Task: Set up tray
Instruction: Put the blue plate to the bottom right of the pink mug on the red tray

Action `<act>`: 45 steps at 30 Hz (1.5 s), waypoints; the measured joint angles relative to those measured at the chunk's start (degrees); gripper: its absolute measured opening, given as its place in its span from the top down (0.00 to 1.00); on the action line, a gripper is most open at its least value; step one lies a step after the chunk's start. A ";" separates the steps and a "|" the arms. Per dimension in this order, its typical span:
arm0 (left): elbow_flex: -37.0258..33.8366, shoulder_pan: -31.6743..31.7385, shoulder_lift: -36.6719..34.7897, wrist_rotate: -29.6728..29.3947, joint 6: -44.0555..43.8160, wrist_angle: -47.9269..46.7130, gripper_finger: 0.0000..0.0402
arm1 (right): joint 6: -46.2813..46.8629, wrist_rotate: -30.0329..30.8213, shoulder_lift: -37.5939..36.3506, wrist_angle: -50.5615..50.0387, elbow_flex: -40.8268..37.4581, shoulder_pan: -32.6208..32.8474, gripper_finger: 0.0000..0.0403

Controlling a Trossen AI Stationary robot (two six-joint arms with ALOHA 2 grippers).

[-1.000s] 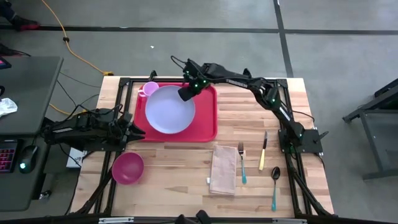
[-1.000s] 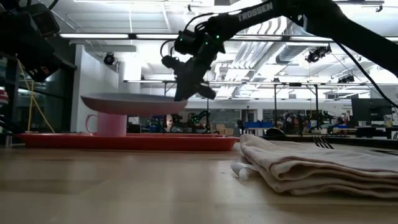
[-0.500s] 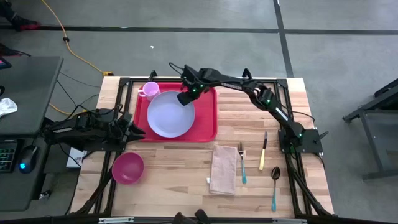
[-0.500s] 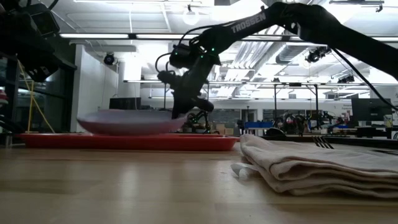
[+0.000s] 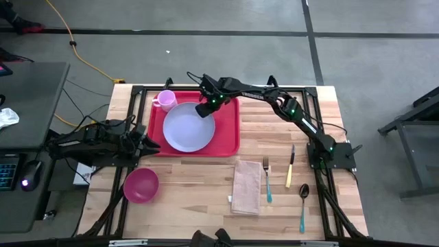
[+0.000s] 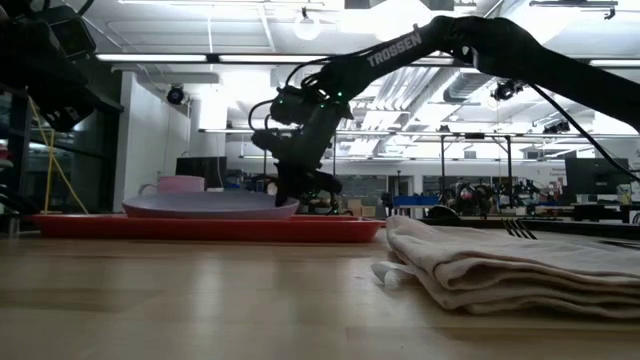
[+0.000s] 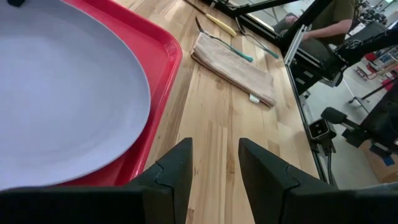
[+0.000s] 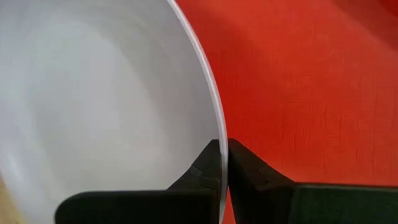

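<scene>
The red tray (image 5: 230, 140) lies on the table's far left part. On it lies the round lavender plate (image 5: 185, 128), which the low view shows low and level (image 6: 205, 206) on the tray (image 6: 330, 230). A pink mug (image 5: 164, 100) stands at the tray's far left corner. My right gripper (image 5: 204, 110) is at the plate's far right rim, shut on it. My left gripper (image 5: 152, 145) waits open beside the tray's near left edge, fingers apart (image 7: 214, 155) over bare wood, touching nothing. My right gripper pinches the plate's rim (image 8: 219, 134) at its far right side between the two fingers (image 8: 205, 165), one on the plate's upper face and one outside the edge. The fingers come steeply from above (image 6: 290, 190). The plate sits level with its underside on the tray.
On the wood near the tray lie a folded beige napkin (image 5: 247, 186), a fork (image 5: 267, 180), a knife (image 5: 290, 168) and a spoon (image 5: 302, 202). A pink bowl (image 5: 140, 185) stands at the near left. Black frame rails line the table's edges.
My right gripper has come down, still shut on the rim. The plate, held level above the tray a second ago, has sunk and now rests on the tray, so the mug shows behind it in the low view.
</scene>
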 joint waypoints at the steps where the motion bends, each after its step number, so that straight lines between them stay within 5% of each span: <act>1: 0.00 0.01 0.02 0.00 0.02 0.00 0.60 | -0.16 -0.03 0.19 0.02 0.00 -0.02 1.00; 45: 0.00 0.00 0.01 0.04 -0.01 -0.04 0.60 | -3.49 5.17 0.21 2.28 0.04 -0.15 0.97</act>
